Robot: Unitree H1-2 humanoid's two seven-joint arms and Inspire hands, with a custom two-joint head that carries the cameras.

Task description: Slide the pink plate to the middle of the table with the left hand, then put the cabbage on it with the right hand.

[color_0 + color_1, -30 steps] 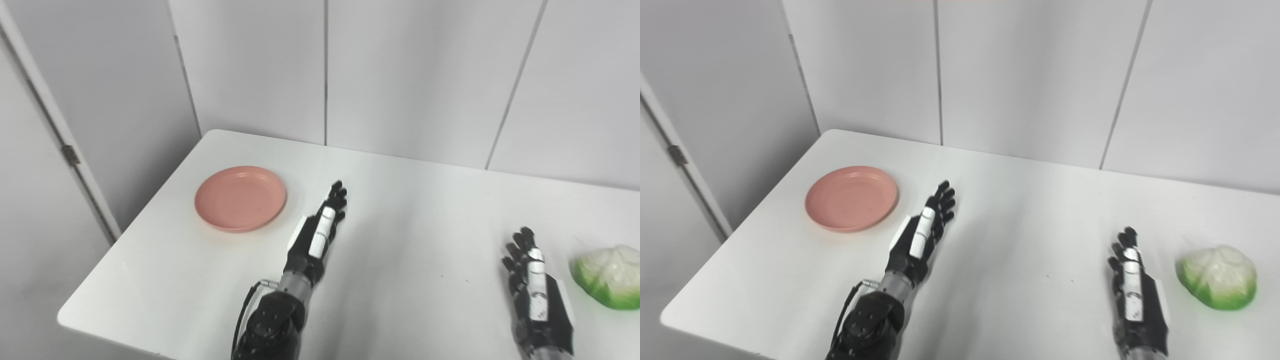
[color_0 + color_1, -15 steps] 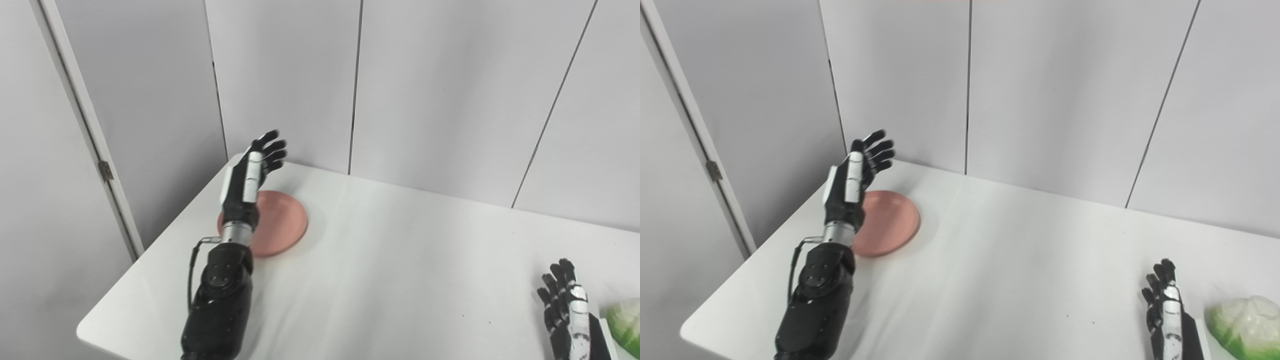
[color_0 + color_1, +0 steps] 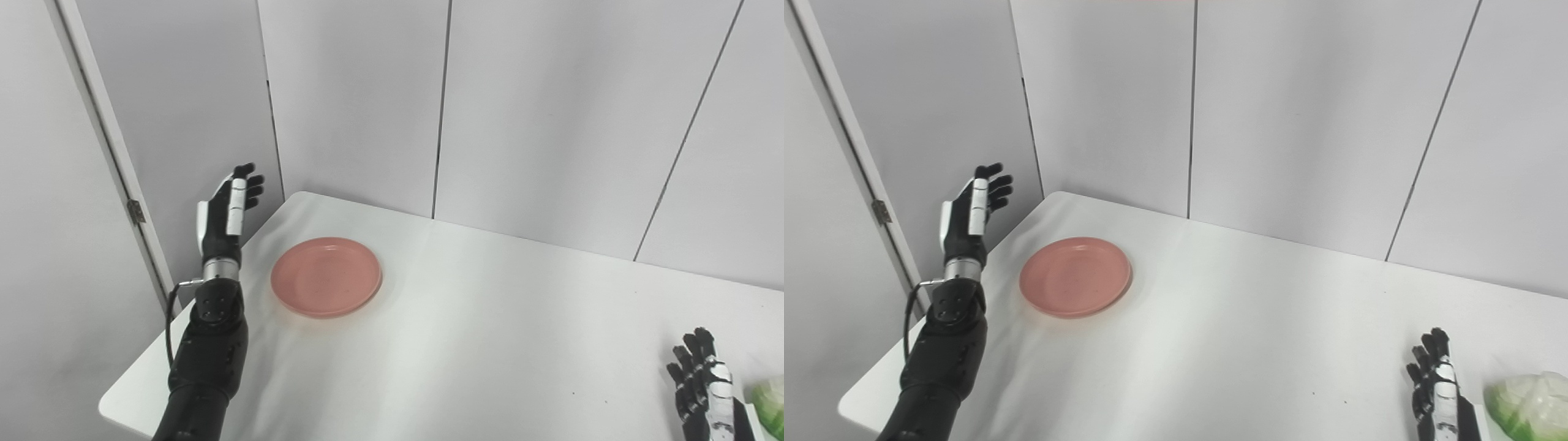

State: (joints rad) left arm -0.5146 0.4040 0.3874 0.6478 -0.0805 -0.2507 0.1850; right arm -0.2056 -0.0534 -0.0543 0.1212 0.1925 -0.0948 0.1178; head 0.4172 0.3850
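robot hand (image 3: 223, 211) raised, round pink plate (image 3: 326, 285) bare

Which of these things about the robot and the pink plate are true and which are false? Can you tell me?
1. The left hand is pressing on the pink plate. False: it is raised, open, to the plate's left, not touching it.
2. The plate has nothing on it. True.
3. The cabbage sits on the plate. False: it lies on the table at the far right.
4. The right hand holds the cabbage. False: it is open beside it.
5. The plate is near the table's left end. True.
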